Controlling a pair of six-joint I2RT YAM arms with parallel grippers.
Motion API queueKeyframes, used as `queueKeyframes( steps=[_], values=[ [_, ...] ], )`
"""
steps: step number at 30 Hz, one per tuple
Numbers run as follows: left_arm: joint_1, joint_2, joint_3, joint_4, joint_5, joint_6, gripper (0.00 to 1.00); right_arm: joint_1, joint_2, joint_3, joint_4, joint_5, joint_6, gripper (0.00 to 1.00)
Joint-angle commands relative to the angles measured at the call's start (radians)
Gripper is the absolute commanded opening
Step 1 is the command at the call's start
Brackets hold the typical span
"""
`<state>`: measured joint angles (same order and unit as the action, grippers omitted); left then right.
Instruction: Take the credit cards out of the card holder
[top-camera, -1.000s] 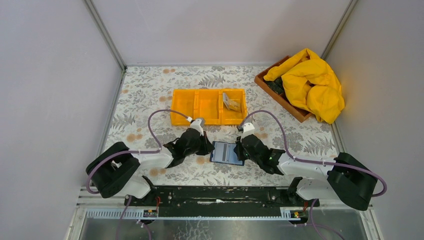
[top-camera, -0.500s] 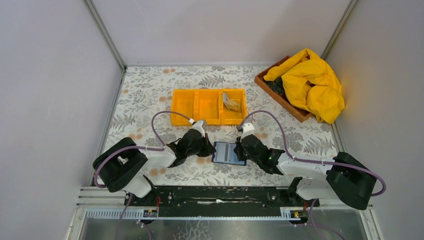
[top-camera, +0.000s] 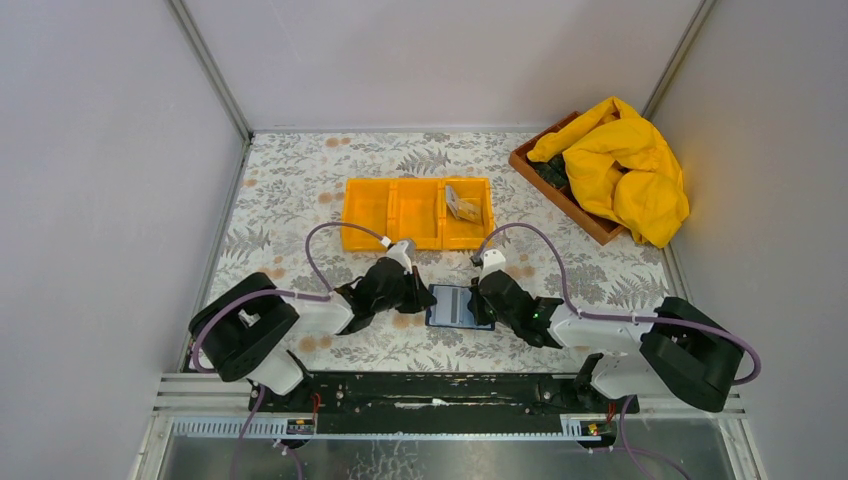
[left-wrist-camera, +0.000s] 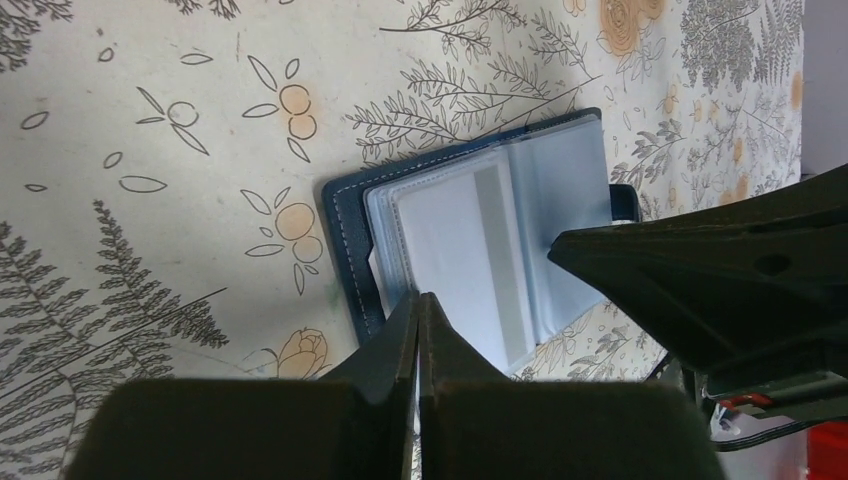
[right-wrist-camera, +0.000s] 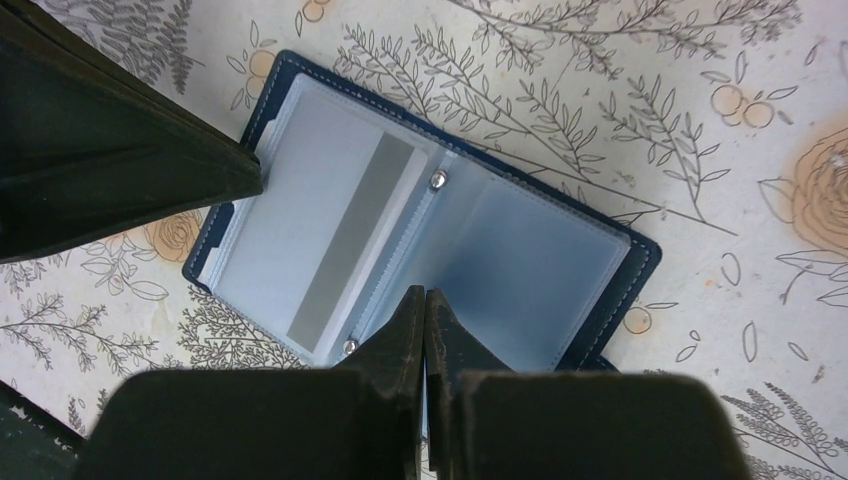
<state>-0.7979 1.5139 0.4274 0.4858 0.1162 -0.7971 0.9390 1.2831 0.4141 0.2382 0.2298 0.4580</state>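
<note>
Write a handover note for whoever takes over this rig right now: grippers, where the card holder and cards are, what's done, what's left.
Left gripper: shut, tip at the left page of the card holder.
Right gripper: shut, tip at its right side.
Card holder: lying open on the table between both arms.
Done: some cards lie in the orange tray's right compartment.
Left: a grey-striped card sits inside the holder; pull it out and check for more.

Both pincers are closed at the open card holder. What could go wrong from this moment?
1. Nothing grips the card holder; a push from the shut left pincer may slide it instead of freeing the striped card.
2. The shut right pincer could snag the clear sleeve.
</note>
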Motion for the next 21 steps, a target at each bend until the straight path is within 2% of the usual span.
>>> queueKeyframes(
  steps=[1, 12, 21],
  values=[
    [0.001, 0.024, -0.004, 0.087, 0.025, -0.017, 0.0, 0.003, 0.021, 0.016, 0.033, -0.028, 0.022, 0.0],
    [0.002, 0.037, -0.004, 0.091, 0.031, -0.016, 0.0, 0.004, 0.04, 0.02, 0.045, -0.05, 0.026, 0.0],
    [0.001, 0.138, 0.01, 0.2, 0.087, -0.048, 0.0, 0.003, 0.04, 0.021, 0.043, -0.054, 0.027, 0.0]
  ],
)
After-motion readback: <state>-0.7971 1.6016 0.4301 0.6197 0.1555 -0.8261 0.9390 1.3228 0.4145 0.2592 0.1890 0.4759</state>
